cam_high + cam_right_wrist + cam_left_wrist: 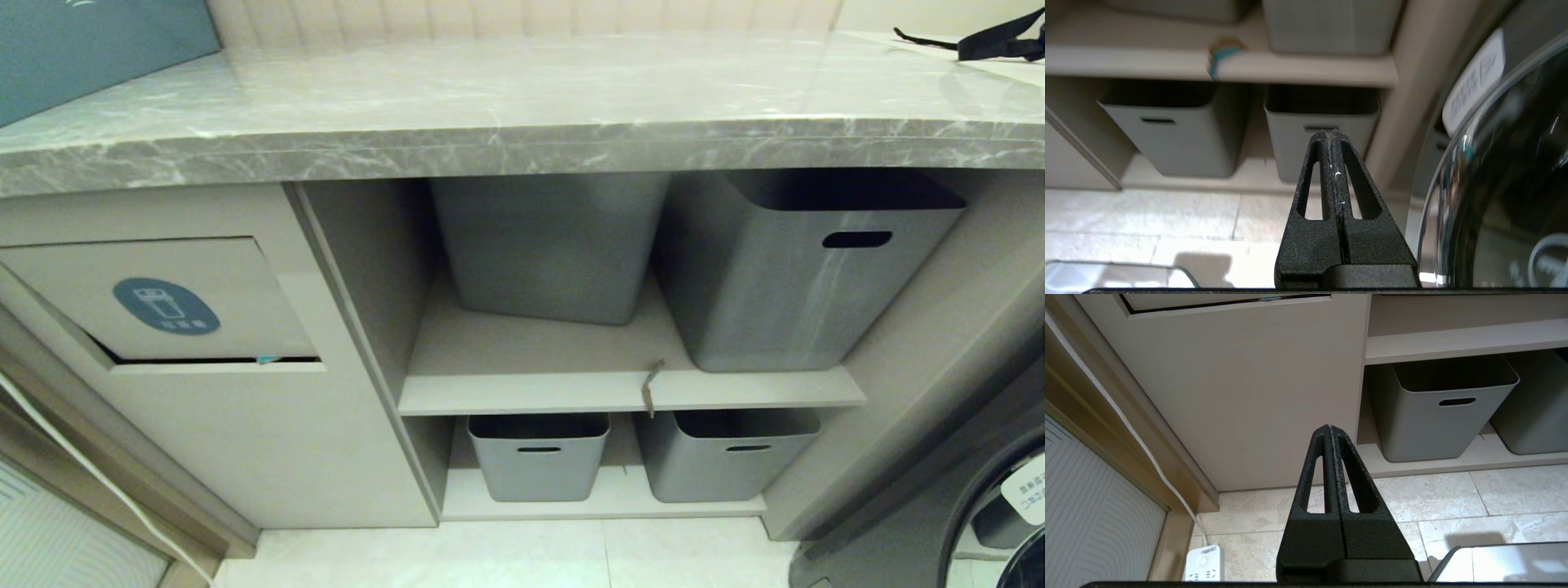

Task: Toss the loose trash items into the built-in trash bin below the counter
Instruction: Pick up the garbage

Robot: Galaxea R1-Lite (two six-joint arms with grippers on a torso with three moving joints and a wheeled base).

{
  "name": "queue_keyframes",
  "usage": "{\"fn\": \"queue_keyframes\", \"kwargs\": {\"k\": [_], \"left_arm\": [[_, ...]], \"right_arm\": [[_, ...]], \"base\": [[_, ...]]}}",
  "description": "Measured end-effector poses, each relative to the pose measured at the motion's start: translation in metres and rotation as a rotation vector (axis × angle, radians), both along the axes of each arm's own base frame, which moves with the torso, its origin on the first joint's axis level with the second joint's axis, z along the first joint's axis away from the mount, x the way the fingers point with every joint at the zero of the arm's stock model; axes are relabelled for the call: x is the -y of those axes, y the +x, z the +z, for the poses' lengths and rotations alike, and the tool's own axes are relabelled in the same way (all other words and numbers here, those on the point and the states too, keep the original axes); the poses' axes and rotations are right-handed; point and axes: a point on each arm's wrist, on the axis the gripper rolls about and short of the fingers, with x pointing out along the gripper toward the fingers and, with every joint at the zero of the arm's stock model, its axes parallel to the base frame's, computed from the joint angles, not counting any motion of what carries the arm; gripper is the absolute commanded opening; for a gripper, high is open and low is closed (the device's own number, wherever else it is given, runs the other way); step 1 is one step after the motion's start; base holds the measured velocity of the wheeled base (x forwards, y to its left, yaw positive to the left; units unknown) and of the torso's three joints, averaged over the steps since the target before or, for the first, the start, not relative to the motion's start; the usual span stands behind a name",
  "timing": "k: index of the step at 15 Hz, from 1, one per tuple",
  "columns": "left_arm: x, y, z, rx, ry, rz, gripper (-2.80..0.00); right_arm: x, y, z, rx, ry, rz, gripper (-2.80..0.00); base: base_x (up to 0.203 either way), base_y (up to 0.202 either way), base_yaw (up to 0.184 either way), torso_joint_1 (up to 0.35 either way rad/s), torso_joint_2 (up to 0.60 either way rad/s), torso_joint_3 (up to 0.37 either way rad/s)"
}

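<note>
We see one scrap (651, 387) hanging over the front edge of the upper shelf (522, 390), between the two upper tubs. A teal sliver (265, 358) sits in the slot at the lower edge of the bin flap (155, 298), left of the shelves and below the counter (506, 135); it may be a second scrap, but too little shows to confirm. No scraps are visible on the counter.

The left gripper (1329, 428) and right gripper (1330, 132) are both held well above the floor, fingers pressed together and holding nothing.

For the step in hand, we judge the right gripper should spread, approach the scrap square to the shelf edge, and pinch the overhanging part without pushing it back.

Count: four grey tubs, two per shelf; one bin flap; one black bag (992, 41) on the counter's far right.
</note>
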Motion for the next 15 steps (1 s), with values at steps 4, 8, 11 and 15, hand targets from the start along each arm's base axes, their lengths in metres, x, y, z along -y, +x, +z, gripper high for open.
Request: {"fn": "queue_keyframes", "kwargs": {"k": [4, 8, 11, 15], "left_arm": [[0.000, 0.000, 0.000, 0.000, 0.001, 0.000, -2.80], [0.000, 0.000, 0.000, 0.000, 0.001, 0.000, -2.80], [0.000, 0.000, 0.000, 0.000, -0.001, 0.000, -2.80], [0.000, 0.000, 0.000, 0.000, -0.003, 0.000, -2.80]], "right_arm": [[-0.002, 0.015, 0.060, -0.051, 0.028, 0.079, -2.80], [-0.005, 0.095, 0.089, -0.355, 0.018, 0.207, -2.80], [-0.009, 0.167, 0.076, -0.507, -0.006, 0.247, -2.80], [-0.027, 0.233, 0.027, -0.556, -0.052, 0.294, -2.80]], "base": [[0.000, 0.000, 0.000, 0.000, 0.00, 0.000], [0.000, 0.000, 0.000, 0.000, 0.00, 0.000], [0.000, 0.000, 0.000, 0.000, 0.00, 0.000], [0.000, 0.000, 0.000, 0.000, 0.00, 0.000]]}}
